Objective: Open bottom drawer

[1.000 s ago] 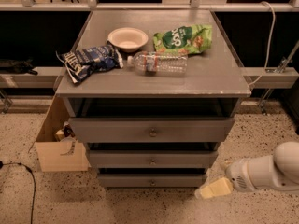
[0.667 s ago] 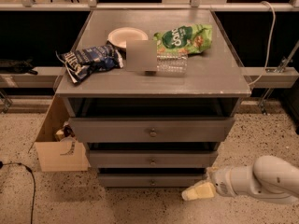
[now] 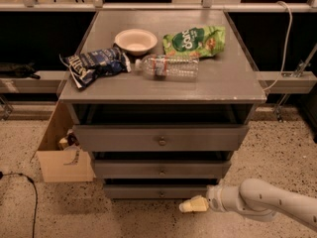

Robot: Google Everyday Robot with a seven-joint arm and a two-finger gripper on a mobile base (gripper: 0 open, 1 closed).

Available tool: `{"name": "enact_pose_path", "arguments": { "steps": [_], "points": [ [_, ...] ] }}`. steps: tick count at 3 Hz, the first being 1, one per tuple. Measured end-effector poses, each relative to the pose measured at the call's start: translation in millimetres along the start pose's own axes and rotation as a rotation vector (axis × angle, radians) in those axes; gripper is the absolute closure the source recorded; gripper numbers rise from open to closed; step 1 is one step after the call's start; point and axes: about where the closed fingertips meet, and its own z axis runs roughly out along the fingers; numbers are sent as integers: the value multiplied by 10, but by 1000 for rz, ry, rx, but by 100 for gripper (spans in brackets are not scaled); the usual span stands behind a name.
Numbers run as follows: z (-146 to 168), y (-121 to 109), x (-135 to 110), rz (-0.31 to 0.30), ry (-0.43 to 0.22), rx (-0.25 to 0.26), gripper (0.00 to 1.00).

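The bottom drawer (image 3: 148, 191) is the lowest, narrowest grey front of three, with a small round metal knob (image 3: 161, 194). Above it sit the mid-sized drawer (image 3: 161, 169) and the widest top drawer (image 3: 161, 138). My gripper (image 3: 190, 205) comes in low from the right on a white arm (image 3: 267, 202). Its pale tip is just below and to the right of the bottom drawer's knob, close to the drawer front near the floor.
On the cabinet top (image 3: 233, 83) lie a white bowl (image 3: 135, 40), a green snack bag (image 3: 194, 41), a blue chip bag (image 3: 94, 63) and a plastic bottle (image 3: 167, 66). An open cardboard box (image 3: 62, 155) stands at the left. A cable (image 3: 20, 182) lies on the speckled floor.
My gripper and arm have moved left and lower, from right of the cabinet to just under the bottom drawer's front.
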Motion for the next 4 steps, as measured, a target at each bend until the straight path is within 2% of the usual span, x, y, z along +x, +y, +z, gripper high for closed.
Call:
{"name": "enact_pose_path", "arguments": {
  "steps": [1,2,3,4],
  "points": [
    [478,-233,-13,4,22,-2,0],
    [478,-233,-13,4,22,-2,0],
    [662,-256,98,9,24,-23,0],
    [1269,-559,516,-13,-18,0,0]
  ]
}}
